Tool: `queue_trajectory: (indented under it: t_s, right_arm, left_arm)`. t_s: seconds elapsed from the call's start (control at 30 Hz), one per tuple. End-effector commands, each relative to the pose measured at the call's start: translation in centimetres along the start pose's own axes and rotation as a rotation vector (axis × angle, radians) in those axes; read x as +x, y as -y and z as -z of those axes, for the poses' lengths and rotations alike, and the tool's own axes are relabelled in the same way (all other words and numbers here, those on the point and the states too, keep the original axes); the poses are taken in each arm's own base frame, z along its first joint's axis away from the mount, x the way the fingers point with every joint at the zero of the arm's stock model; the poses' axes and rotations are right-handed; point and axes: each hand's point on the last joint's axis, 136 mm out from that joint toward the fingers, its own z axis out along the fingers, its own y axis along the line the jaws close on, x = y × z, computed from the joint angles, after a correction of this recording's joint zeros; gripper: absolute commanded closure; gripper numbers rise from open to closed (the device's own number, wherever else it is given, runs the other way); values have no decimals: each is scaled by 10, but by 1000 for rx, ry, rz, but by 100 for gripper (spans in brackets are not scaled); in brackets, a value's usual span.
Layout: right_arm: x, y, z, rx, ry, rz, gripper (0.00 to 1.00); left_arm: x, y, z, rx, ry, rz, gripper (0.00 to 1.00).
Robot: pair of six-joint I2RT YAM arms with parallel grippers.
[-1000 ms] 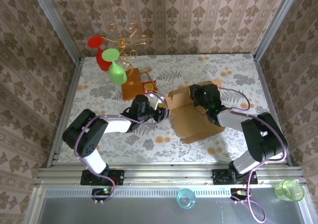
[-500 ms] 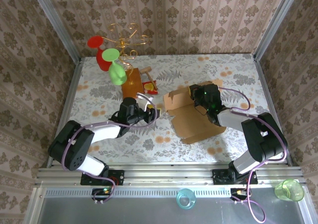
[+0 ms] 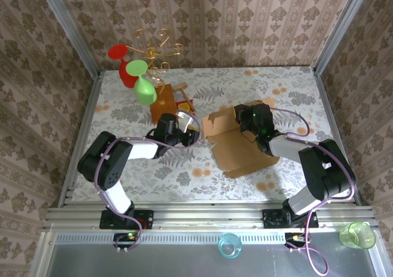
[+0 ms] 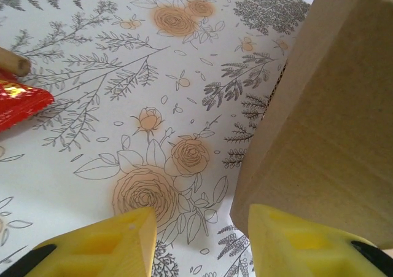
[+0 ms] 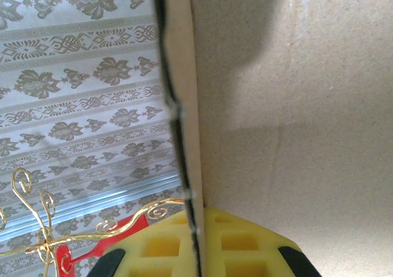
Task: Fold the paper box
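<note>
Hovering low over the flowered table (image 3: 276, 86), the left gripper (image 4: 196, 240) holds its yellow fingers (image 4: 116, 243) apart with nothing between them, just beside a raised flap of the paper box (image 3: 242, 151). That box lies partly folded, centre-right on the table. At its far edge, the right gripper (image 5: 196, 246) is clamped on an upright cardboard wall.

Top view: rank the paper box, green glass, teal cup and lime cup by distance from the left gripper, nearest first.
1. paper box, beside the left gripper
2. green glass, back left
3. teal cup, front ledge
4. lime cup, front right corner
</note>
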Motion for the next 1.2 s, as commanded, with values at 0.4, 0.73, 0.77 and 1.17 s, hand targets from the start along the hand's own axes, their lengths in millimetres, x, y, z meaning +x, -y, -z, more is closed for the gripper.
queue_trajectory:
  t_s: [0.4, 0.73, 0.77, 1.17]
  right_arm:
    - [1, 21, 4, 63, -13, 12, 100]
    - [-1, 20, 5, 58, -9, 14, 100]
    - [-1, 20, 5, 58, -9, 14, 100]
    - [0, 18, 6, 51, -12, 13, 100]
  left_arm:
    - [-28, 43, -19, 156, 49, -113, 55]
    - [-33, 59, -16, 177, 69, -134, 53]
    - [-32, 60, -17, 177, 65, -132, 53]
    - [-40, 72, -21, 183, 88, -144, 52]
